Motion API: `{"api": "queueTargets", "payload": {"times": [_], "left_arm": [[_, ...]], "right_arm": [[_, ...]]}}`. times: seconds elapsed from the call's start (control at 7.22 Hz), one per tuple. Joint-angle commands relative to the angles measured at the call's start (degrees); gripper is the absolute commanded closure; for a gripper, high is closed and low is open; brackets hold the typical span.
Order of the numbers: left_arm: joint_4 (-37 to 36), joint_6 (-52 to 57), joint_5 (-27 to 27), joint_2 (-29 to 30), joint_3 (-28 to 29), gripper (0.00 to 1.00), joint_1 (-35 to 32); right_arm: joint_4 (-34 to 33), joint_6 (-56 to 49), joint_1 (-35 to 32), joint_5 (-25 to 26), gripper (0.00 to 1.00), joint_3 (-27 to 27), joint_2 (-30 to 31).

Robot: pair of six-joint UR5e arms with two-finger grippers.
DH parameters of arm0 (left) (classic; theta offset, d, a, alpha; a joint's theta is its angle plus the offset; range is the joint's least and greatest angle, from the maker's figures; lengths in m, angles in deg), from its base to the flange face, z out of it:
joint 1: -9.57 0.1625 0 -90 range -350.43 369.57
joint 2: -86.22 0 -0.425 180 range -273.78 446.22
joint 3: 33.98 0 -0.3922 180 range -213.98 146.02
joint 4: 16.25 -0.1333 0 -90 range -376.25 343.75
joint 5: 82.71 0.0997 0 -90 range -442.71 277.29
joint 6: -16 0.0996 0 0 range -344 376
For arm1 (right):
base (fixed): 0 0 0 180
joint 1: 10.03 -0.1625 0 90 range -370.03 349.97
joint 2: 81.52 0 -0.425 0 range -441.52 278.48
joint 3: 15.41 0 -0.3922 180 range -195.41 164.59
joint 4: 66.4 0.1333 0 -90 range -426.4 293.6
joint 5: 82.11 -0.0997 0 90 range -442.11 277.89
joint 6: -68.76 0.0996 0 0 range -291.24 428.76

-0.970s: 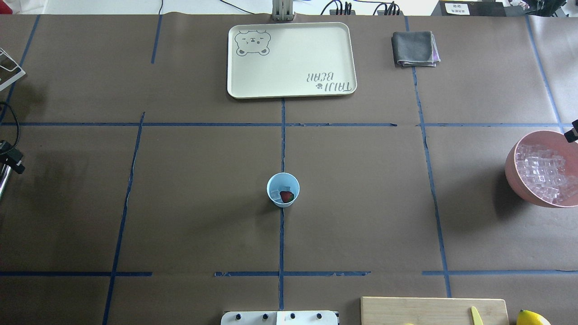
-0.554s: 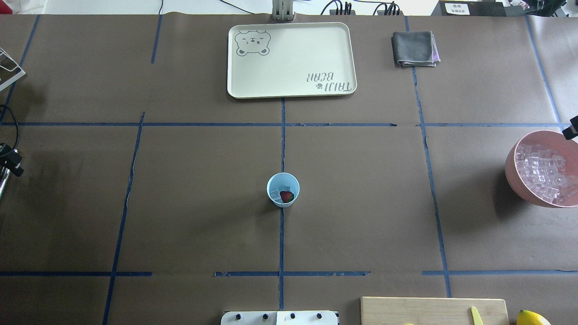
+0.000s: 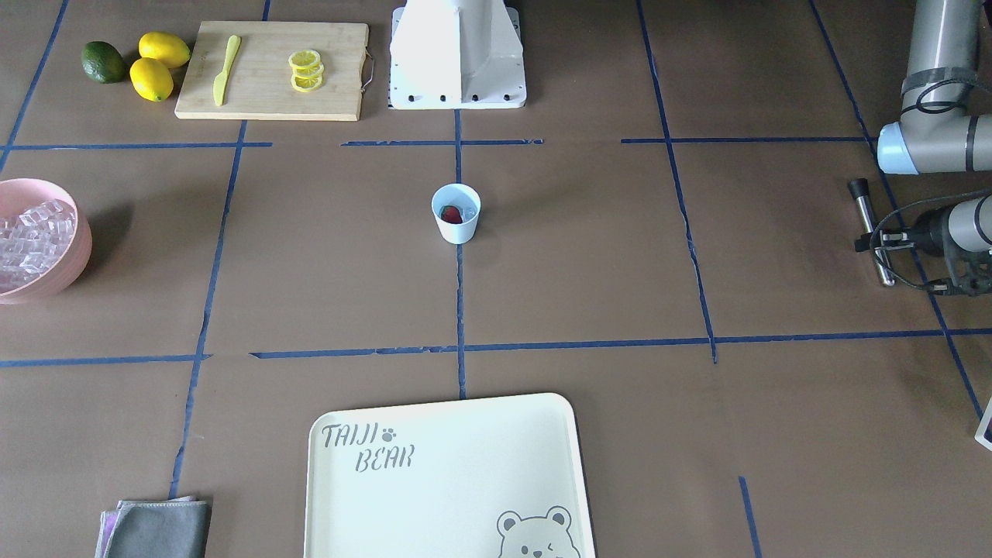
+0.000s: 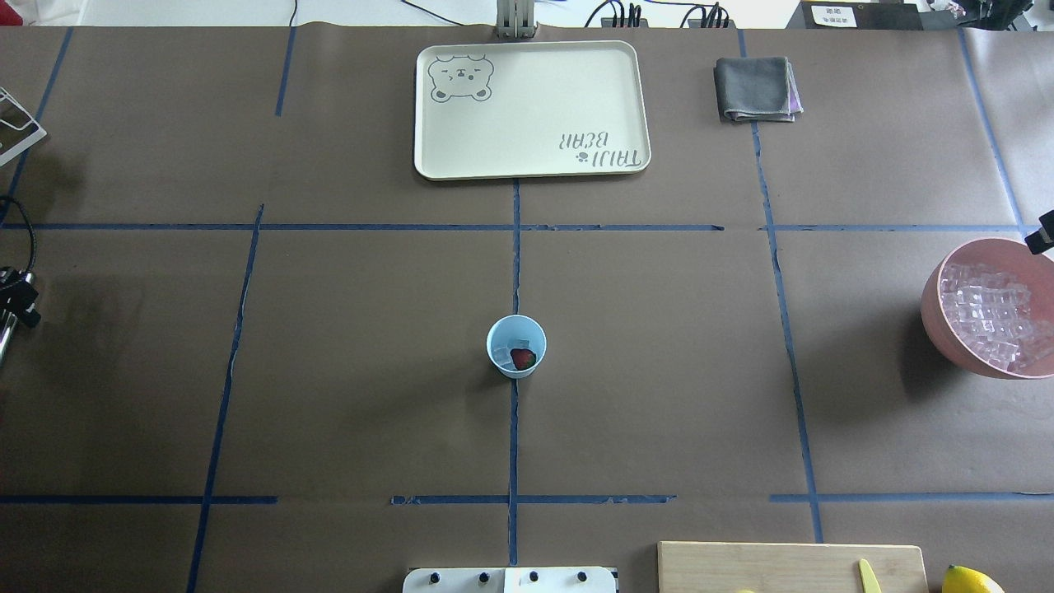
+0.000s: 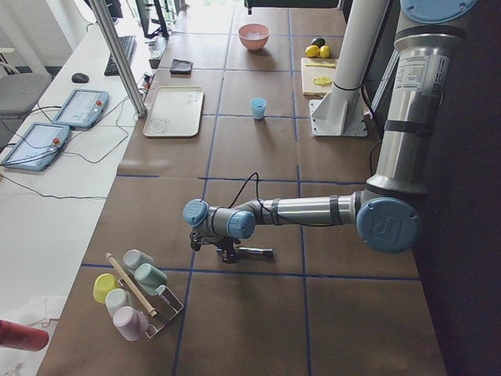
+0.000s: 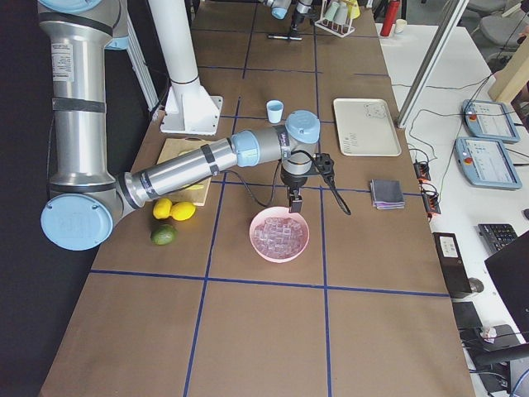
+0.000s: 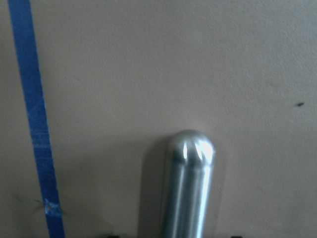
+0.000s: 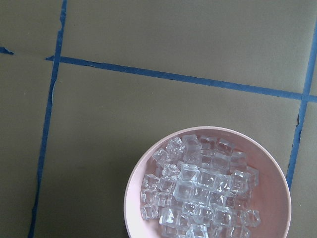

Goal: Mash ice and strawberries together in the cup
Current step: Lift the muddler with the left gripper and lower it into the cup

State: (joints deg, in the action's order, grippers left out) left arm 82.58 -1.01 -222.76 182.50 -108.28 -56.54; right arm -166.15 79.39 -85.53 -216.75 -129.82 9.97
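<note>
Well left of the cup (image 4: 531,329), the left gripper (image 3: 876,236) is closing on a steel rod (image 3: 863,209), plain from the front, cropped overhead. The cup holds ice (image 4: 501,355) and a strawberry (image 4: 522,358). Well right, near the pink bowl (image 4: 935,317), hangs the right gripper (image 6: 295,198); spread or pressed together cannot be told.

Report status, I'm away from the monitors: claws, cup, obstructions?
Left claw closing on metal rod, far from cup. Right claw by pink bowl, state unclear. Whole strawberry and ice in cup. Nothing blocking it.
</note>
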Motion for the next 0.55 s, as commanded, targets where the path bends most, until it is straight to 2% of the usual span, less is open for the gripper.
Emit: {"api": "queueTargets", "payload": {"times": [0.0, 0.28, 0.42], "left_arm": [[0.0, 0.0, 0.8, 0.4, -0.1, 1.0, 0.0], [0.1, 0.0, 0.7, 0.6, -3.5, 1.0, -0.1], [-0.1, -0.3, 0.7, 0.6, -8.6, 1.0, 0.0]], "right_arm": [[0.0, 0.0, 0.0, 0.0, 0.0, 0.0, 0.0], [0.0, 0.0, 0.0, 0.0, 0.0, -0.1, 0.0], [0.1, 0.0, -0.1, 0.0, 0.0, -0.2, 0.1]]}}
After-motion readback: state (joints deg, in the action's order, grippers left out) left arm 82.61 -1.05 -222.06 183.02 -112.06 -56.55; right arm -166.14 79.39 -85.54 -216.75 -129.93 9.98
